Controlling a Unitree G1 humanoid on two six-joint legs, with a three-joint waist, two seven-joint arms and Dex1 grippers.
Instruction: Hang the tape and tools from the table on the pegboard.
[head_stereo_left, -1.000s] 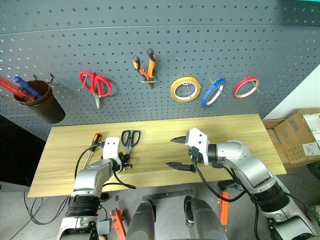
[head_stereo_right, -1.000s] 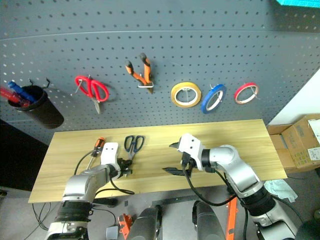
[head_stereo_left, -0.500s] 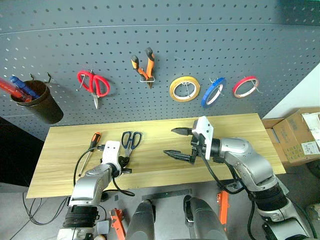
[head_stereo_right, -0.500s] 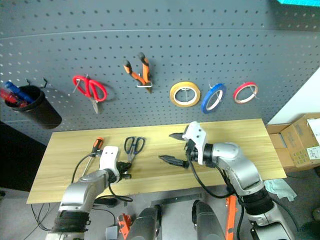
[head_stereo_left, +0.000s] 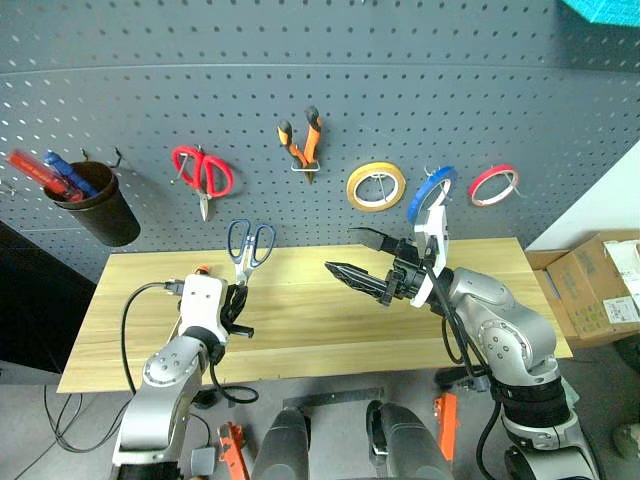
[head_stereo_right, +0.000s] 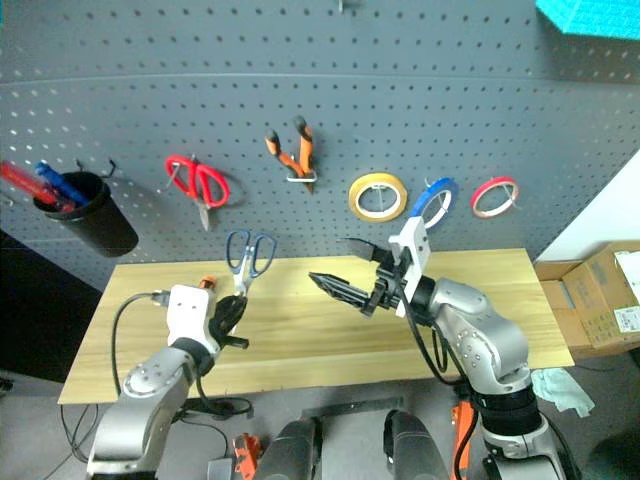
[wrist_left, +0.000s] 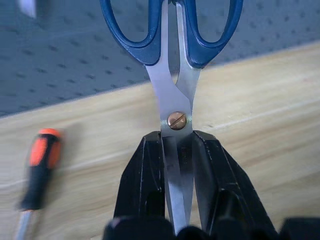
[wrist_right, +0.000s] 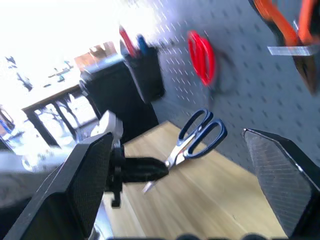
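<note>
Left wrist view: blue-handled steel scissors (wrist_left: 176, 95)

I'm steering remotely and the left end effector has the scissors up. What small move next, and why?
Probably raise the left end effector further toward the pegboard. It is shut on the blades of the scissors, handle loops up, below the hooks. The right end effector is open beside them.

Three tape rolls (head_stereo_left: 376, 187), two scissors (head_stereo_left: 249, 243).
</note>
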